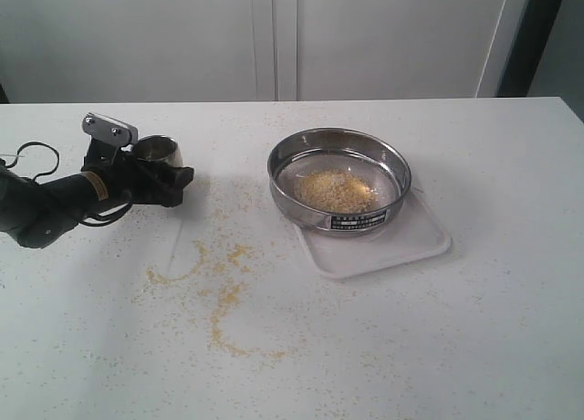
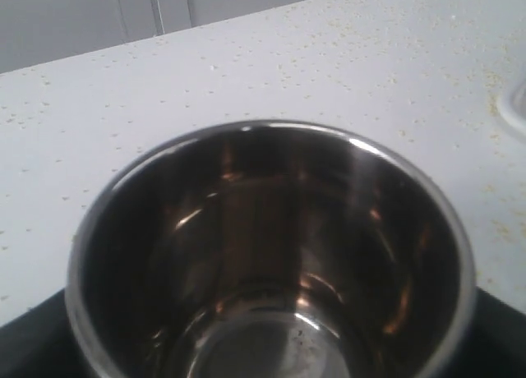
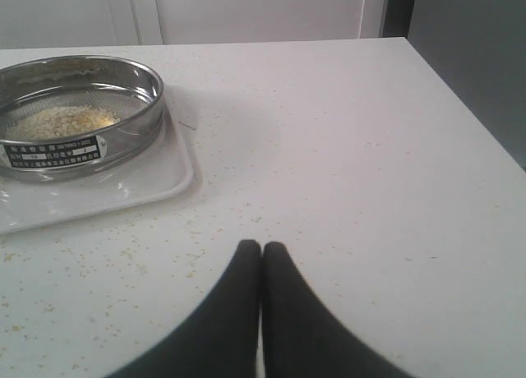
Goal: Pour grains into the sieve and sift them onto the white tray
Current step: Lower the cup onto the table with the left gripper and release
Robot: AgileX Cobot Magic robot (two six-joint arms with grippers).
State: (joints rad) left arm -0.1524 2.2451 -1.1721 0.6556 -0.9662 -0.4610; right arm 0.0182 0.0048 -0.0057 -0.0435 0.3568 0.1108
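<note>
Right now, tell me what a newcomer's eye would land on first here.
The sieve sits on the white tray right of centre, a yellow heap of grains in it. Left of it, spilled grains streak the table, and the left end effector grips an empty steel cup at far left.

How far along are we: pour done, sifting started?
Done: grains lie heaped in the sieve on the white tray; some spilled on the table. In hand: the left pincer holds the steel cup, which looks empty. Remaining: sifting; the right pincer is shut, away from the sieve.
</note>
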